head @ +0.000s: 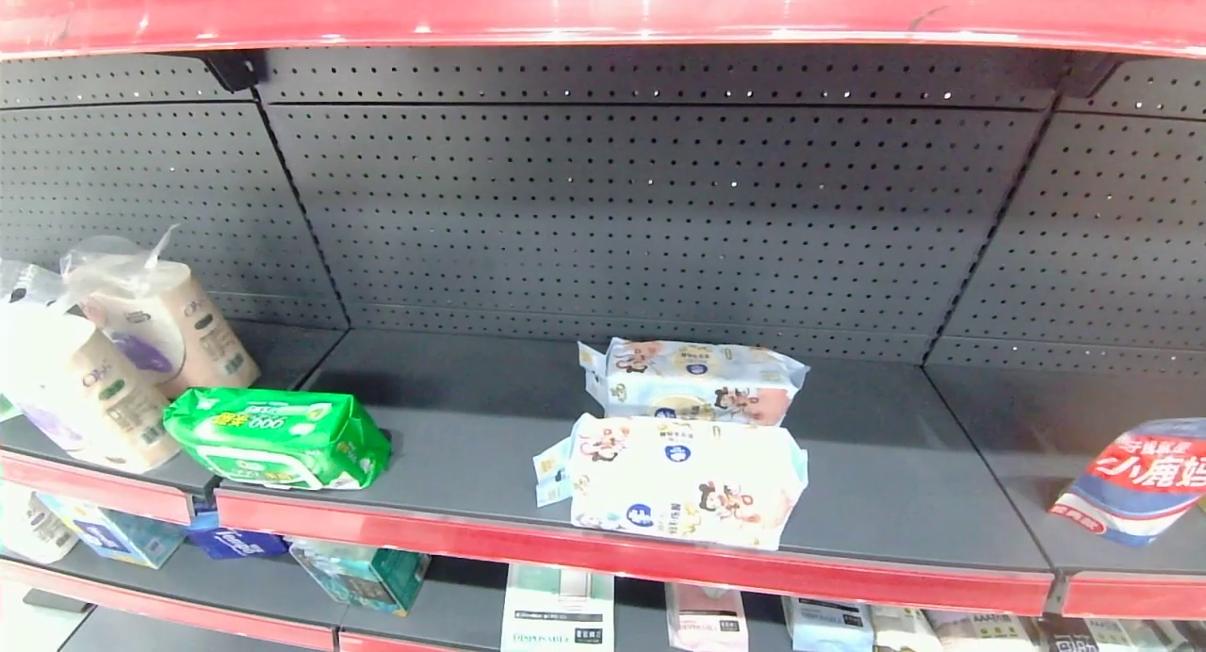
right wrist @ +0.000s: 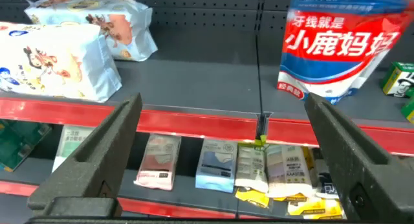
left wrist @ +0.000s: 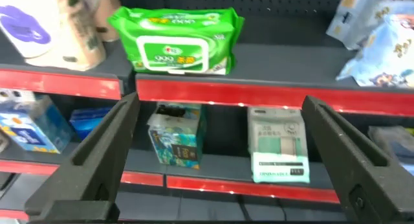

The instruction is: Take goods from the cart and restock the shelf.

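White characters cross the red-blue bag (right wrist: 336, 46); numerals mark the green pack (left wrist: 174, 39).

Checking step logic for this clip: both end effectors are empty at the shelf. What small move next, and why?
Probably withdraw from the shelf to fetch more goods. The left end effector and right end effector are both open and empty, while the green pack and cartoon-printed packs already lie on it.

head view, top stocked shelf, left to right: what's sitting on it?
wrapped paper rolls → green wipes pack → front cartoon-print pack → red-and-blue bag
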Tool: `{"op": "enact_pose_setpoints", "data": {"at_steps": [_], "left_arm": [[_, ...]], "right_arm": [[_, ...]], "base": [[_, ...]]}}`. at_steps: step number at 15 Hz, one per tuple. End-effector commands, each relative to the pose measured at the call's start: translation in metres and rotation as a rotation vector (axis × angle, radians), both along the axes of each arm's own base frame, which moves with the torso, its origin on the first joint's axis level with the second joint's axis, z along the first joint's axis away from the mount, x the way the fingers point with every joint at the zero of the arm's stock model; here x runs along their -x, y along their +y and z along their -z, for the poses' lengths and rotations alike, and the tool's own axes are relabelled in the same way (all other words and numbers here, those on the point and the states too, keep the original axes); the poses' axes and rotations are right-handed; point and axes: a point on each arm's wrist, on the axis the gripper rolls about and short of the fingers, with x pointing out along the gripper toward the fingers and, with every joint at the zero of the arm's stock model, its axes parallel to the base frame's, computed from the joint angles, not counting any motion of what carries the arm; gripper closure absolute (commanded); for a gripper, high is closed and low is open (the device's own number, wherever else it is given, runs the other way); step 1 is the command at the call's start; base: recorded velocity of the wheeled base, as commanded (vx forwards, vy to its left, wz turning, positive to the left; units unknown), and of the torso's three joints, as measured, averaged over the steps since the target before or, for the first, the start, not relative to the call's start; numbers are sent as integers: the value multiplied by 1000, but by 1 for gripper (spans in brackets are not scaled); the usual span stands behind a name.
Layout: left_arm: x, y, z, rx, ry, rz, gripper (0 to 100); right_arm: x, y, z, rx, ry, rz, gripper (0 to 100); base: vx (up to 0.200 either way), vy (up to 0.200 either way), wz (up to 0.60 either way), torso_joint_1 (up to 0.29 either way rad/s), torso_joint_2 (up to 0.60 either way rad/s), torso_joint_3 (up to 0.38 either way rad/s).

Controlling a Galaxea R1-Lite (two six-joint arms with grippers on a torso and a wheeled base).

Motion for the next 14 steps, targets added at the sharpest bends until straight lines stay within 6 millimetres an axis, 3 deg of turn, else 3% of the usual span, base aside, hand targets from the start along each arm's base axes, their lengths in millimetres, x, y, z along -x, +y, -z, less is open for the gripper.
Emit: {"op": "enact_pose_setpoints", "data": {"at_steps": [1,14], "left_arm": [[3,0,1,0,-35,-16,0],[5,0,1,1,-67,-17,0]], "right_arm": [[0,0,0,1,1,0,0],[0,0,0,1,1,3,0]], "base": [[0,0,0,0,0,0],[0,0,0,0,0,0]]}}
